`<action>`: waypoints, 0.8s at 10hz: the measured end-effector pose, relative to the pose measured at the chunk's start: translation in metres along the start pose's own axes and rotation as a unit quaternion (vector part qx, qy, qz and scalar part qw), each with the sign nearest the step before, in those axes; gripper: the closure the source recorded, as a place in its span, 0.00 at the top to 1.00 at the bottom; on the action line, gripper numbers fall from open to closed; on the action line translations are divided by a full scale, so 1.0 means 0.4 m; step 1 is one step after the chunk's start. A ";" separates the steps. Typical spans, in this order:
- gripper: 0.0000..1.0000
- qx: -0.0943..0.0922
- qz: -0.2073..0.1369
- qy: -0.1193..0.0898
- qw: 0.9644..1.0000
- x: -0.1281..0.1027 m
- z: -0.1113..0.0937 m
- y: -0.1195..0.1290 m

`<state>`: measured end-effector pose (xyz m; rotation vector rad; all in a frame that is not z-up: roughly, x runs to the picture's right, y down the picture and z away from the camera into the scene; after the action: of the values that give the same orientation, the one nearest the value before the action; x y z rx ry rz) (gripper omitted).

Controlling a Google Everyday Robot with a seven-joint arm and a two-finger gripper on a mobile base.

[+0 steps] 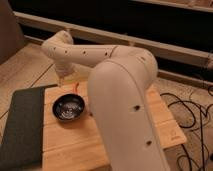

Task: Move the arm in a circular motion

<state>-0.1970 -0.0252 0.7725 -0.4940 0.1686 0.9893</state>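
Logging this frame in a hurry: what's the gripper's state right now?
Gripper: part open; it hangs under the arm at its far end, beyond the bowl.
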 end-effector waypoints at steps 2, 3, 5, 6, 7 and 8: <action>0.65 0.026 0.019 -0.009 0.999 0.090 -0.034 -0.036; 0.65 0.039 0.034 -0.011 0.999 0.126 -0.047 -0.067; 0.65 0.065 0.086 -0.009 0.994 0.210 -0.070 -0.159; 0.65 0.076 0.119 -0.006 0.990 0.249 -0.078 -0.216; 0.65 0.087 0.165 0.000 0.982 0.292 -0.086 -0.291; 0.65 0.094 0.188 0.007 0.978 0.313 -0.090 -0.332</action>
<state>-0.0150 -0.0068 0.7391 -0.3001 0.3735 1.3248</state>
